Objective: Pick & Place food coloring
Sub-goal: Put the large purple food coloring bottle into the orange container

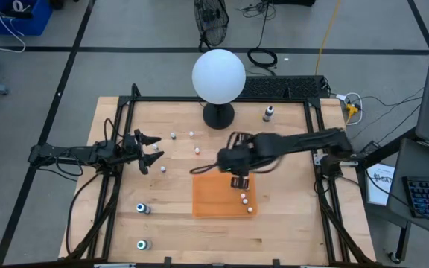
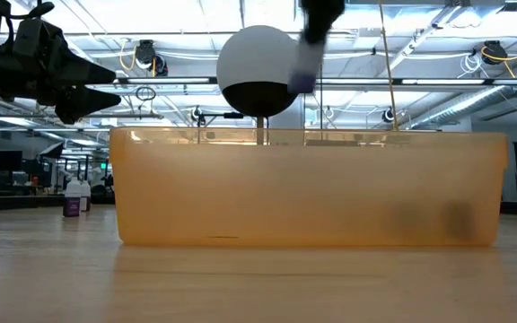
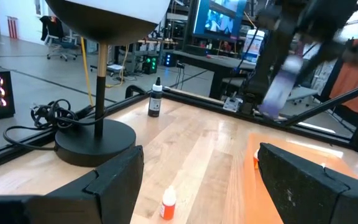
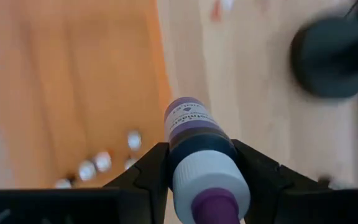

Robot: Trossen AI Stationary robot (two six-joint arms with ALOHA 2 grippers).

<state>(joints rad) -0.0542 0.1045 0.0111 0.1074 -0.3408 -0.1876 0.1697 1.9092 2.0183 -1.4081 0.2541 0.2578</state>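
Carrying a purple bottle [image 4: 199,140] clamped in the right gripper [image 4: 201,171] mid-frame over the orange mat [image 1: 208,199], so I'd lower gently beside the bottles already there [image 1: 245,199] before releasing, left gripper [image 1: 152,149] parked open at left

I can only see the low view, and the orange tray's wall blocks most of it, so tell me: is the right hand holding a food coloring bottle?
Observer: Yes. In the right wrist view, the right hand is clamped on a purple bottle.
Operator: Where is it over the table?
Observer: The high view shows it above the far part of the orange tray. A few white-capped bottles already lie in the tray.
Operator: And the left hand?
Observer: The left hand is open and empty. It waits over the table's left side, near some loose bottles.
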